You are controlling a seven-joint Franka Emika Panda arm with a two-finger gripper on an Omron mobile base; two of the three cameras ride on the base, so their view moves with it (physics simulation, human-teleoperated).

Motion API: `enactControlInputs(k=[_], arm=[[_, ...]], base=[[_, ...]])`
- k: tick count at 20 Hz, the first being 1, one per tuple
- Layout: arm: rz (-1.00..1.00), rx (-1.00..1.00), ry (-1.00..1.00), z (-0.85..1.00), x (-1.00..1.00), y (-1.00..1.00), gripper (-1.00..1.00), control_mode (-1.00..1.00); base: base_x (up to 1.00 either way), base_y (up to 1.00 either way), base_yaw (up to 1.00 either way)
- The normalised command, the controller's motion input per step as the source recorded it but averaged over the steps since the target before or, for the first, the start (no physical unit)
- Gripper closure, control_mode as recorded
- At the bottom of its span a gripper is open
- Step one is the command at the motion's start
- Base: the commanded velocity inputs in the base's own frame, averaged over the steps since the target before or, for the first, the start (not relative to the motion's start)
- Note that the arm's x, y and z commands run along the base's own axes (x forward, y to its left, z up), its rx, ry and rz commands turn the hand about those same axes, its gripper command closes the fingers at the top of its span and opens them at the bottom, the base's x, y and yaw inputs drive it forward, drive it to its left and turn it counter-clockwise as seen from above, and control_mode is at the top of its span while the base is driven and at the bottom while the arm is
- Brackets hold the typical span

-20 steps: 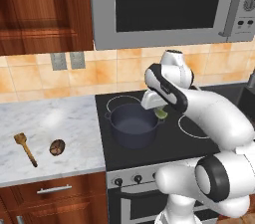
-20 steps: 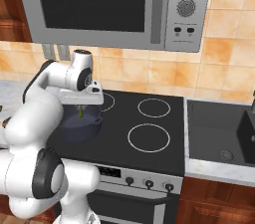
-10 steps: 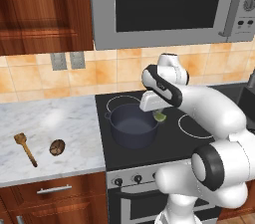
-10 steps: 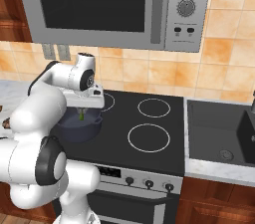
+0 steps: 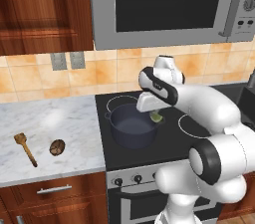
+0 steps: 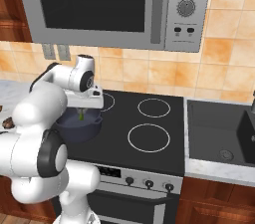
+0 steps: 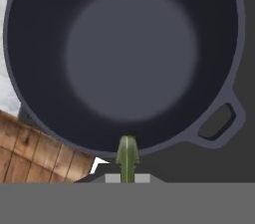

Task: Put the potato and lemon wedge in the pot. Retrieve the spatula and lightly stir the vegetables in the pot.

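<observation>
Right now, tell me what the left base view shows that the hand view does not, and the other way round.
Left base view alone: the potato and the spatula lie apart on the marble counter, left of the stove; the microwave hangs above.

Hand view alone: the pot's bare inside from straight above, with nothing in it.

Both: the pot on the stove, and the lemon wedge pinched in the shut gripper, held over the pot's rim.
</observation>
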Motion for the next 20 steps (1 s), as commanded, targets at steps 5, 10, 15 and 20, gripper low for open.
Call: enactControlInputs(k=[5,10,15,20], arm=[[-0.04,0.0,0.0,-0.07,0.3,0.15,1.0,-1.0],[-0.07,0.0,0.0,-0.09,0.2,0.05,1.0,-1.0],[-0.07,0.0,0.0,-0.13,0.0,0.0,1.0,-1.0],[-0.09,-0.05,0.0,-0.14,0.0,0.07,1.0,-1.0]], base=[[0.0,0.0,0.0],[0.0,0.0,0.0],[0.0,0.0,0.0],[0.0,0.0,0.0]])
